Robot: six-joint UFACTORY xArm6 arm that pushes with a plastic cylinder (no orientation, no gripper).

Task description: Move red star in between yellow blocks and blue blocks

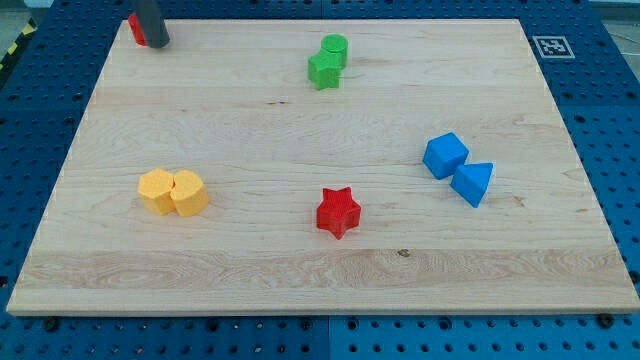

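The red star (338, 212) lies low on the wooden board (300, 120), right of centre. Two yellow blocks sit touching at the view's left: a heart and a hexagon-like one (189, 192). Two blue blocks sit touching at the view's right: a cube (445, 155) and a triangle (472, 183). The star lies between the yellow pair and the blue pair, nearer the blue. My tip (155, 42) is at the board's top left corner, far from the star, right beside a second red block (136, 29) that the rod partly hides.
Two green blocks touch at the view's top centre: a cylinder (335, 48) and a star-like one (323, 70). A fiducial tag (551, 46) sits off the board's top right corner. Blue pegboard surrounds the board.
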